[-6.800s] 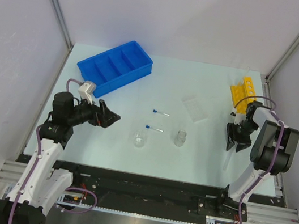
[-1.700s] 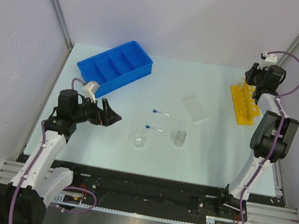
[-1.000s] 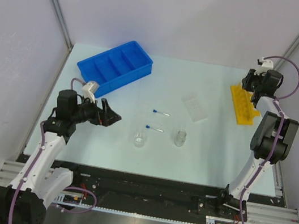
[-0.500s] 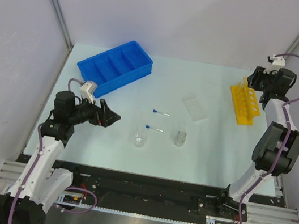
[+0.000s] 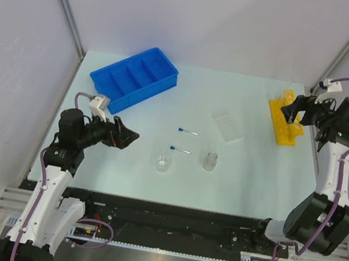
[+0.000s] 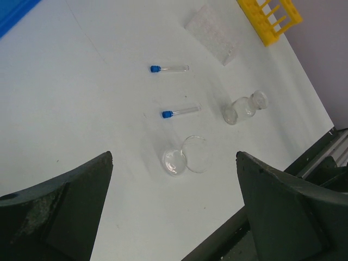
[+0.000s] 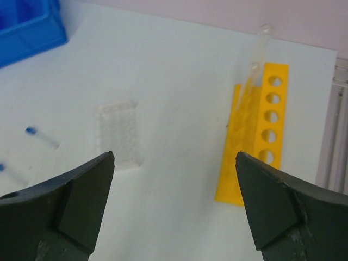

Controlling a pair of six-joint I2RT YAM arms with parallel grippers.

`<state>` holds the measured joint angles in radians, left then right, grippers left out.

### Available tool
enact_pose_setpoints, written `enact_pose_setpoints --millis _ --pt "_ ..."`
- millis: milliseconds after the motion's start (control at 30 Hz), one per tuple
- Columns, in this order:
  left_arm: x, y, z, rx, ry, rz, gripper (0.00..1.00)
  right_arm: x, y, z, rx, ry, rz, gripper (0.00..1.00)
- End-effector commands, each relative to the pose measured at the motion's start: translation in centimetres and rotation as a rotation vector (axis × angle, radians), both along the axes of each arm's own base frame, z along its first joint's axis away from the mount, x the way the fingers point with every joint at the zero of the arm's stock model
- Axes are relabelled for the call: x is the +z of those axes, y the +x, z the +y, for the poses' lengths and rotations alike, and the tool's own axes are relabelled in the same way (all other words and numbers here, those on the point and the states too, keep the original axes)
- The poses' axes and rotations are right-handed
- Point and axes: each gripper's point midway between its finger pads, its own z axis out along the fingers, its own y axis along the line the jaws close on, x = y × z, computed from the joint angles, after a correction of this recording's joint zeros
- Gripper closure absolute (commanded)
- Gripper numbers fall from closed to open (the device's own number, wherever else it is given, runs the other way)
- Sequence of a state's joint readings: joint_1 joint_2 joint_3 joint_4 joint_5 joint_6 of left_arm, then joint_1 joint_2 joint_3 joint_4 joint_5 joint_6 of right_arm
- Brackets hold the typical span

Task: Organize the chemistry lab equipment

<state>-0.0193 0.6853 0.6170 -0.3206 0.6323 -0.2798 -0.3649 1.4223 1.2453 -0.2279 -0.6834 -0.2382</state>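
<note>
The right gripper [image 7: 174, 217] hangs empty, its fingers [image 7: 60, 209] spread wide, near the yellow rack [image 7: 255, 136], where a long clear tube [image 7: 260, 46] leans in the far end. The left gripper [image 6: 174, 217], equally spread and empty, overlooks the beaker [image 6: 185, 157], vial [image 6: 243, 109], two blue-capped tubes [image 6: 169, 68] and clear plate [image 6: 215, 35], set apart on the tabletop [image 5: 234, 93]. The glass is probably light, slick and brittle. The thin tubes would likely roll, so a gentle pinch across mid-length seems best.

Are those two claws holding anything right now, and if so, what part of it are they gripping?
Nothing is held. The left gripper and the right gripper both stand open and empty.
</note>
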Motion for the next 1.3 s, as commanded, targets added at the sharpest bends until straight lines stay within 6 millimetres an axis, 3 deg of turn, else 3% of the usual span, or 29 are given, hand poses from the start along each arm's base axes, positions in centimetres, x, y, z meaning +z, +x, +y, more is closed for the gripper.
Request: enact_pose_setpoints --millis 0,200,233,433,467,600,967,1267 --pt "1.9 0.3 0.7 0.040 0.022 -0.074 0.00 0.5 -5.2 4.0 0.142 0.045 0.011 0.00" --pt "2.3 0.1 1.0 0.061 0.025 -0.095 0.00 1.5 -9.6 7.4 0.262 0.105 -0.022 0.00" --pt "2.2 0.2 1.1 0.066 0.026 -0.089 0.00 1.0 -10.2 7.9 0.282 0.120 -0.018 0.00" --pt "1.4 0.6 1.1 0.071 0.027 -0.045 0.00 1.6 -12.7 9.6 0.336 0.130 -0.112 0.00" --pt "1.1 0.7 1.2 0.073 0.029 -0.033 0.00 0.3 -13.1 9.9 0.336 0.155 -0.096 0.00" --pt "-1.1 1.3 1.3 0.094 0.026 0.078 0.00 -0.6 -14.3 11.0 0.394 0.183 -0.142 0.00" --pt "-2.4 3.2 -1.4 0.056 -0.217 0.298 0.00 -1.1 -14.6 9.8 0.363 0.163 -0.138 0.00" --pt "-2.7 5.4 -2.3 0.193 -0.207 0.428 0.00 -1.2 -14.7 9.4 0.348 0.144 -0.142 0.00"
